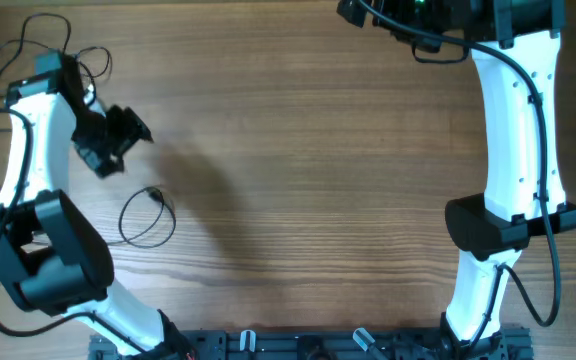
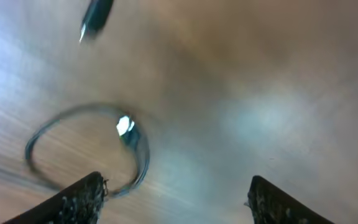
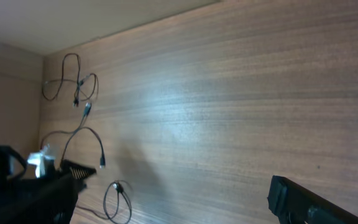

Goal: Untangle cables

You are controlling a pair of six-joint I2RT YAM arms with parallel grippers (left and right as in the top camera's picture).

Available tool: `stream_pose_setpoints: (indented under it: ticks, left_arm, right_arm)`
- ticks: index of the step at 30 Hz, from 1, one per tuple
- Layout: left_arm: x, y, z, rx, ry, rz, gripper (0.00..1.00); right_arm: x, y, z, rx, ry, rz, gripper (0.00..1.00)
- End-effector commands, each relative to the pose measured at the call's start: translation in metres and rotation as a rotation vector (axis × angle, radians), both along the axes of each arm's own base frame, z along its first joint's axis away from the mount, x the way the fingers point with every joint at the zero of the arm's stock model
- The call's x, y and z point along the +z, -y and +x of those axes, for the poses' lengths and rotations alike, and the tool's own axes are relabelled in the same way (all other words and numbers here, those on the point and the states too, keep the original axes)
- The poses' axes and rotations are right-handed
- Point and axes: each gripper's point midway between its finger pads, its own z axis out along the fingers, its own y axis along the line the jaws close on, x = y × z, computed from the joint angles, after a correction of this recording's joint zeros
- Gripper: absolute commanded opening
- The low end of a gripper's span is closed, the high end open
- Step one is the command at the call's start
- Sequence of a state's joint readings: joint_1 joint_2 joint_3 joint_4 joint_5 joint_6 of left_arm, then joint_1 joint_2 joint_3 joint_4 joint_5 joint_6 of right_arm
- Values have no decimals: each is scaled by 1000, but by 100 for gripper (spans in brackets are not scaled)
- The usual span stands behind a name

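We see the left gripper [image 1: 120, 135] over the tabletop [image 1: 318, 200] near its left edge, jaws apart, nothing btw them. The wrist view is blurred, but both fingers show w/ bare wood in the gap.

The cables sit in two lots:
- a lone loop [image 1: 148, 215] lying flat, just toward the near edge from that gripper
- a looser bunch [image 1: 53, 50] at the far-left corner, partly hidden under the left arm [image 1: 26, 150]

In the left wrist view the loop lies off to the left-finger side. Its rim is touching or just beside that fingertip; we can't tell which. We judge the tool needs a shift that way before any pinch.

The loop is approx round, no clear long axis; its plug end [image 1: 157, 194] sits on the side toward the far edge.

The right gripper [image 3: 173, 205] is spread wide, empty, by the far edge on the right side, well apart from all wires. So the left arm is much nearer.

No brands, labels or legible writing anywhere.
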State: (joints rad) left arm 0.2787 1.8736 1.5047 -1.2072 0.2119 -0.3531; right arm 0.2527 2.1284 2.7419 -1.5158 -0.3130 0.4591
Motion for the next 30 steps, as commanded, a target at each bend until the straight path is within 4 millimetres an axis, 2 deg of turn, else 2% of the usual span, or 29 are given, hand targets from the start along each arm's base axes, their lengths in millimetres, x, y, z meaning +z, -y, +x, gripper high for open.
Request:
stream_pose_setpoints:
  ticks: [1, 4, 6, 8, 10, 13, 15, 17, 18, 20, 23, 27, 29, 30]
  left_arm:
    - [-14, 3, -26, -80, -120, 141, 77]
    - [-34, 19, -50, -169, -220, 238, 77]
    - [-42, 15, -62, -139, -273, 350, 74]
    - [-58, 26, -68, -139, -273, 320, 74]
    - [-69, 23, -73, -119, -269, 307, 72]
    - [-82, 14, -80, -82, -273, 304, 56]
    - [-92, 7, -83, -52, -261, 302, 39]
    - [-98, -3, -84, -13, -251, 298, 4]
    - [-98, -7, -85, 1, -252, 297, 4]
    - [-94, -12, -82, 41, -242, 264, 4]
    - [-73, -24, -65, 86, -172, 270, 4]
    - [-24, -56, -44, 268, -7, 312, 4]
    - [-10, -70, -48, 333, 29, 328, 4]
    - [-4, -83, -59, 392, 21, 342, 4]
  right_arm:
    - [-12, -2, 6, 11, -16, -17, 100]
    - [-13, -2, 7, 16, -13, -21, 100]
    - [-12, -3, 8, 31, -1, -30, 100]
    - [-13, 1, 9, 18, 3, -48, 100]
    - [-14, 1, 8, 37, 9, -61, 100]
    - [-14, 1, 9, 34, 11, -63, 100]
    - [-14, 1, 9, 34, 10, -63, 100]
    - [-14, 1, 9, 35, 9, -63, 100]
    - [-15, 1, 9, 35, 9, -63, 100]
    - [-14, 1, 9, 32, 9, -61, 100]
    - [-15, 1, 8, 33, 7, -62, 100]
    - [-16, 2, 6, 35, -2, -66, 100]
    - [-17, 2, 6, 35, -6, -67, 100]
    - [-17, 2, 5, 35, -8, -68, 100]
